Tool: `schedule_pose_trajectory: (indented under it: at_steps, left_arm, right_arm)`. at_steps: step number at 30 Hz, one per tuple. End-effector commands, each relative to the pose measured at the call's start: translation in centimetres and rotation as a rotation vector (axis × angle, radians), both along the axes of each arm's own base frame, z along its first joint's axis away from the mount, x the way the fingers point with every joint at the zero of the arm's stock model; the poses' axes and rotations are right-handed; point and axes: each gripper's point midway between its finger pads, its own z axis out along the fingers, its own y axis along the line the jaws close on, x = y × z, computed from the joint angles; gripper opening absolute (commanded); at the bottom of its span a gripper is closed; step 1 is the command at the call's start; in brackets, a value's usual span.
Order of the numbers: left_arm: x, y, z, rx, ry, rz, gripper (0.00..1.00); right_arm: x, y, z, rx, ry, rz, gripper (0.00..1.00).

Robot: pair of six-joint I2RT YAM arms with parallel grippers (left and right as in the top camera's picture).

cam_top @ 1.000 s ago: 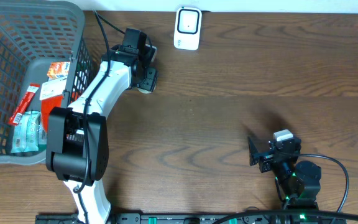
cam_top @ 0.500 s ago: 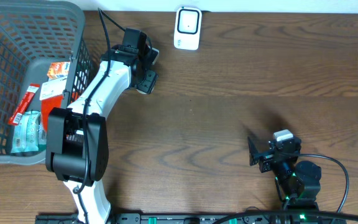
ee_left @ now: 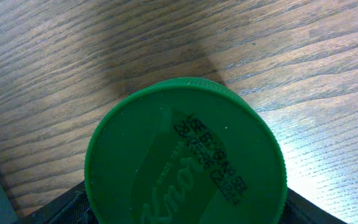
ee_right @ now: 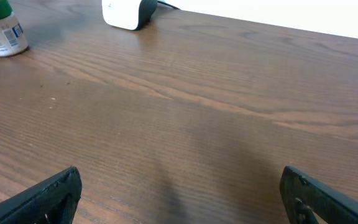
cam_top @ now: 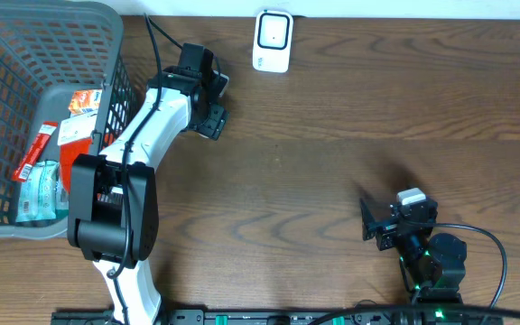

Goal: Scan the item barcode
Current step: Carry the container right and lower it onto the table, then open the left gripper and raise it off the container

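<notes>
Plainly, green lid [ee_left: 185, 152], embossed "Knor", printed code

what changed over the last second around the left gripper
The left gripper has spread its fingers slightly around the green-lidded jar and shifted a touch, hiding the pale edge of the jar that showed beside it; whether it has let go is unclear. Right gripper, scanner and basket are unchanged.
</notes>
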Motion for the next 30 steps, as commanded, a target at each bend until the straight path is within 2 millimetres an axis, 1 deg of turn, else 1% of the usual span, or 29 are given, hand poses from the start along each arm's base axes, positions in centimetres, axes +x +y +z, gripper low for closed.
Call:
schedule_pose_trajectory:
  at_steps: [1,11,16,19,24,30]
  left_arm:
    - [-0.3,0.2,-0.8,-0.001,0.025,0.037,0.74]
    - [-0.3,0.0,-0.1,-0.019,0.012,0.049,0.74]
    - [-0.5,-1.2,0.2,-0.083,0.023,0.022,0.74]
    - [-0.6,-1.3,0.6,-0.099,0.020,0.038,0.74]
    - [-0.8,-1.2,2.6,-0.107,-0.008,0.043,0.74]
    - [-0.8,-1.1,6.4,-0.126,-0.088,0.043,0.75]
  right_arm:
    - [-0.1,0.2,0.0,0.014,0.003,0.003,0.99]
    - [-0.1,0.2,0.0,0.013,0.003,0.003,0.99]
    - [-0.1,0.2,0.0,0.013,0.003,0.003,0.99]
    - [-0.1,0.2,0.0,0.013,0.003,0.003,0.99]
    - [-0.1,0.2,0.0,0.013,0.003,0.003,0.99]
    - [-0.1,0.2,0.0,0.013,0.003,0.003,0.99]
